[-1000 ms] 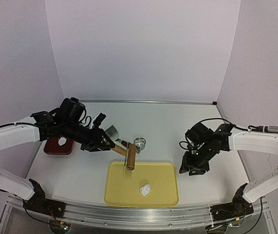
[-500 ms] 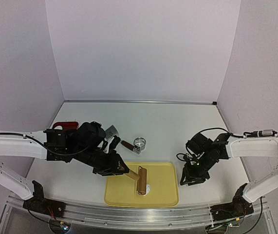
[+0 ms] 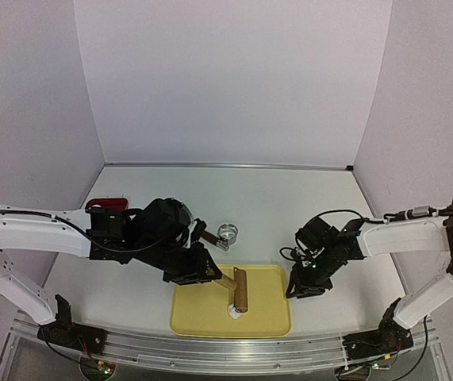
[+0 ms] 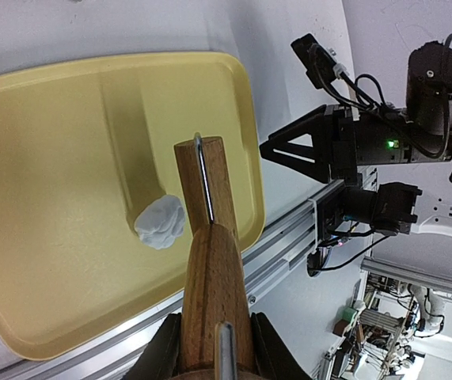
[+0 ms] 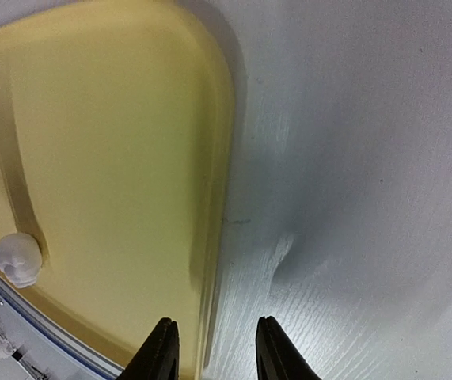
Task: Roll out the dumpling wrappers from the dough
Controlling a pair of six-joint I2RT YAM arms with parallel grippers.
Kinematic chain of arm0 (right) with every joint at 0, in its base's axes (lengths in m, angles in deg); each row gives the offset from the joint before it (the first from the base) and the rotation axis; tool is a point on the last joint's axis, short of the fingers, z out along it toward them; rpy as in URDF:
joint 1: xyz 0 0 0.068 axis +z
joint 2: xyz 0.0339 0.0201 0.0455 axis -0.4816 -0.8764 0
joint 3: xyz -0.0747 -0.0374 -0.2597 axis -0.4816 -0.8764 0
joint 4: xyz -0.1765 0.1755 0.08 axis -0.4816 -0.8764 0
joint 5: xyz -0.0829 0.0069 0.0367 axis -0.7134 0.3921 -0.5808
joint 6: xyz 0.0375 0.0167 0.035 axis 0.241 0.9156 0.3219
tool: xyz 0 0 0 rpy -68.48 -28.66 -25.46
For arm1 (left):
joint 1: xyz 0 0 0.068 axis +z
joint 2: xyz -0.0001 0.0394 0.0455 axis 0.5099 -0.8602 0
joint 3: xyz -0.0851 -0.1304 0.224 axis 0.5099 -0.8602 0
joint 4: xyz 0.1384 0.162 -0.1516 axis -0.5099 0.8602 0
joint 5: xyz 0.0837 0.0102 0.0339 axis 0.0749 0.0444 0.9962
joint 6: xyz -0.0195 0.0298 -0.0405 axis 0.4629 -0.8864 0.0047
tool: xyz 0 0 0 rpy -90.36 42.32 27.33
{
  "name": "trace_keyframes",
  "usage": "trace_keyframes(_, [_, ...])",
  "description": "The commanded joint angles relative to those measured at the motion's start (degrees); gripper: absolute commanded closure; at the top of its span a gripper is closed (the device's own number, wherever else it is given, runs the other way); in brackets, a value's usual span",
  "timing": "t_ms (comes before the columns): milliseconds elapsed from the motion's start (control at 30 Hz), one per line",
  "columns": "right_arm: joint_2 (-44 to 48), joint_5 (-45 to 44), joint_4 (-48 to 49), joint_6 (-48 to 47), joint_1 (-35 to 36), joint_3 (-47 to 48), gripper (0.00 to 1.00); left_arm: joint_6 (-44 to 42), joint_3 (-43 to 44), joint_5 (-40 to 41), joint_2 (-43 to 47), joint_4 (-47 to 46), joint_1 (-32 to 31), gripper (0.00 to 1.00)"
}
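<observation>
The dough is a small white lump (image 4: 160,223) on the yellow tray (image 3: 270,316), toward its near edge. My left gripper (image 3: 212,276) is shut on the handle of a wooden rolling pin (image 3: 239,290), whose roller sits over the lump (image 3: 232,309) and hides most of it from above. In the left wrist view the pin (image 4: 210,261) reaches past the dough. My right gripper (image 5: 214,352) is open, low at the tray's right rim (image 5: 214,237), with the rim between its fingers. No dumpling wrappers are in view.
A metal ring cutter (image 3: 227,232) and a brown-handled tool (image 3: 207,235) lie on the table just behind the tray. A red object (image 3: 105,205) sits at the far left behind my left arm. The table's metal rail (image 3: 210,349) runs along the near edge.
My left arm has swung the rolling pin from the tray's far left edge to over the dough lump. My right gripper has slid left to the tray's right rim and its jaws have narrowed.
</observation>
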Motion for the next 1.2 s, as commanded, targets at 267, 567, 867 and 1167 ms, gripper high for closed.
trace_keyframes(267, [-7.6, -9.3, 4.1, 5.8, 3.0, 5.9, 0.83, 5.6, -4.8, 2.5, 8.1, -0.1, -3.3, 1.0])
trace_keyframes(567, [-12.8, -20.7, -4.0, 11.2, 5.7, 11.0, 1.0, 4.9, -6.2, 9.7, 9.1, 0.7, -6.3, 1.0])
trace_keyframes(867, [-15.5, -23.8, -6.9, 12.2, 6.2, 14.7, 1.0, 6.5, -13.3, 12.6, 13.1, -6.0, -6.3, 1.0])
trace_keyframes(1167, [-19.4, -23.7, -7.4, 12.6, 7.3, 16.5, 1.0, 5.3, -14.1, 14.7, 15.7, -9.5, -6.3, 1.0])
